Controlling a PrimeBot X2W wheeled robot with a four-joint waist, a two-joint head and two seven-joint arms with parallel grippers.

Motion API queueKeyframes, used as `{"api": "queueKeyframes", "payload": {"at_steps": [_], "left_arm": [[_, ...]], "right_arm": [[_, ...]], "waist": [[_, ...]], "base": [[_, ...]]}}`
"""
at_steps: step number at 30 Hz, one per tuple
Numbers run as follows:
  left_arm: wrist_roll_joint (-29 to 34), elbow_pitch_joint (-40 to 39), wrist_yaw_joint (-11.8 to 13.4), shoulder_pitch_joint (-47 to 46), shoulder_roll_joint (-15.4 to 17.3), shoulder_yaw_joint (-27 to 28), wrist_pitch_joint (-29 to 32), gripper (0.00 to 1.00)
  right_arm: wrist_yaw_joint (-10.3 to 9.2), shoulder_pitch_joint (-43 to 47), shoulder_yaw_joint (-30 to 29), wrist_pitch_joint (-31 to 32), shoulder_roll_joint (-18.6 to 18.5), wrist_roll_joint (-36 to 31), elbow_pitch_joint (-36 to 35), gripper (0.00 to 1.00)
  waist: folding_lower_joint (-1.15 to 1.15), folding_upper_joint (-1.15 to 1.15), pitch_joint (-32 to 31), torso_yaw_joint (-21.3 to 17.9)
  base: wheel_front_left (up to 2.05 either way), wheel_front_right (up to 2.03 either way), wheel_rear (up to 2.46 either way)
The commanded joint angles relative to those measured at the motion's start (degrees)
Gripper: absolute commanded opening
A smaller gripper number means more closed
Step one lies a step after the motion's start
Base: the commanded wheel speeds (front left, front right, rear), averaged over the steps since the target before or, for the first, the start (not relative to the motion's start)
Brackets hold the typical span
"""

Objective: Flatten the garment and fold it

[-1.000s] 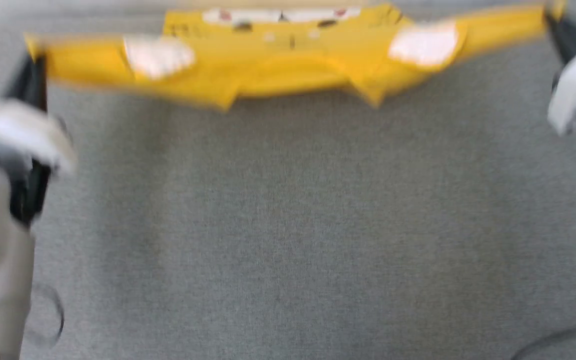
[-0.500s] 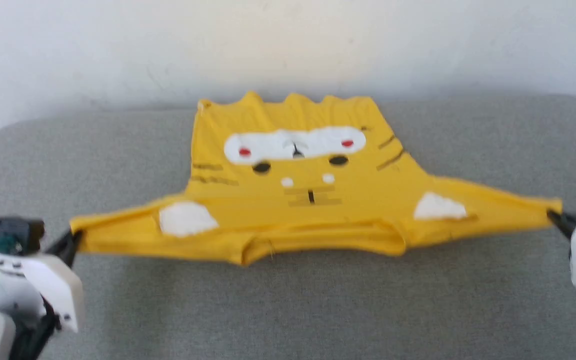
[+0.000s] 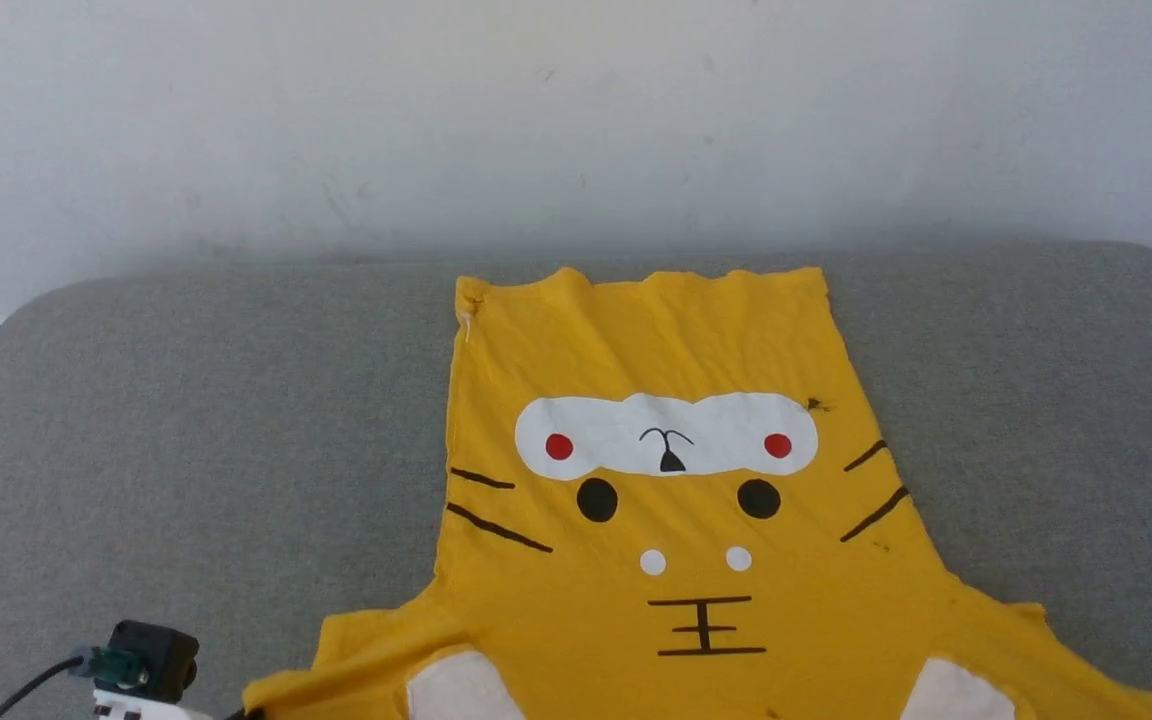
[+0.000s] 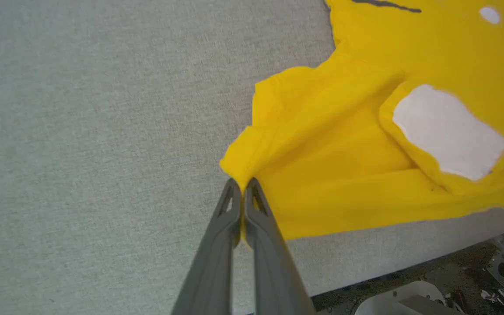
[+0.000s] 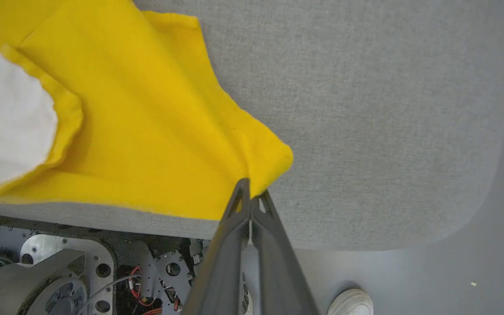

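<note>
One bright yellow soft fabric T-shirt [image 3: 676,560] lies spread print-up across the centre and lower half of the head view, on one grey fabric-covered counter [image 3: 186,420]. Its print counts one white oval band with two red dots, two black dots, two small white dots, four black whisker stripes and two white patches at the bottom edge. My left fingers [image 4: 230,218] are pressed together, pinching a yellow corner at the left wrist view's centre. My right fingers [image 5: 236,218] are clamped likewise on the opposite corner. One white shoe [image 5: 350,302] shows at that view's bottom edge.
</note>
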Motion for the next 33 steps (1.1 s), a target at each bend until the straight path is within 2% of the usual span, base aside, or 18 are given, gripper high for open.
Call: {"api": "queueKeyframes", "payload": {"at_steps": [1, 7, 8, 14, 18, 22, 25, 29, 33], "left_arm": [[-0.1, -1.1, 0.9, 0.7, 0.2, -0.2, 0.7, 0.0], [-0.8, -3.5, 1.7, 0.6, -3.1, -3.0, 1.7, 0.0], [-1.1, -3.7, 1.8, 0.2, -3.7, -3.2, 1.5, 0.0], [-1.3, -7.1, 2.4, -1.5, -5.4, -3.9, 1.4, 0.0], [-1.1, -11.4, 3.1, -1.4, -5.9, -4.6, 1.8, 0.0], [0.0, -15.8, 3.9, -1.9, -7.1, -5.5, 1.1, 0.0], [0.7, -17.8, 4.1, -3.1, -8.8, -6.8, 0.0, 0.0], [1.6, -19.1, 3.8, -4.9, -11.2, -8.7, -2.0, 0.0], [2.9, -19.2, 3.1, -7.0, -13.1, -10.7, -3.7, 0.0]], "right_arm": [[-0.13, 1.9, -1.3, 1.7, 1.7, -1.2, -1.4, 0.0], [-0.13, 2.9, -3.0, 2.6, 7.0, -5.1, -4.7, 0.0], [-0.13, 2.1, -3.0, 1.9, 7.4, -5.7, -5.0, 1.0], [-0.13, -5.0, -4.2, 2.7, 10.1, -3.8, -6.6, 1.0], [-0.13, -12.6, -4.5, 3.7, 10.3, -3.0, -8.3, 1.0], [-0.13, -22.4, -3.5, 5.2, 9.7, -3.1, -7.0, 1.0], [-0.13, -30.3, -2.5, 6.4, 9.3, -3.9, -3.4, 1.0], [-0.13, -41.1, -3.5, 8.8, 10.8, -3.8, 4.3, 1.0], [-0.13, -49.1, -2.4, 11.2, 7.9, -8.1, 11.1, 1.0]], "waist": [[0.01, 0.0, 0.8, 0.5], [0.01, 0.0, 3.6, 1.8], [0.01, 0.0, 4.1, 2.1], [0.01, 0.0, 7.7, 4.8], [0.01, 0.0, 11.5, 7.2], [0.01, 0.0, 16.6, 10.4], [0.01, 0.0, 20.7, 13.2], [0.01, 0.0, 25.5, 16.7], [0.01, 0.0, 29.4, 19.9]], "base": [[0.0, 0.0, 0.0], [0.0, 0.0, 0.0], [0.0, 0.0, 0.0], [0.0, 0.0, 0.0], [0.0, 0.0, 0.0], [0.0, 0.0, 0.0], [0.0, 0.0, 0.0], [0.0, 0.0, 0.0], [0.0, 0.0, 0.0]]}}
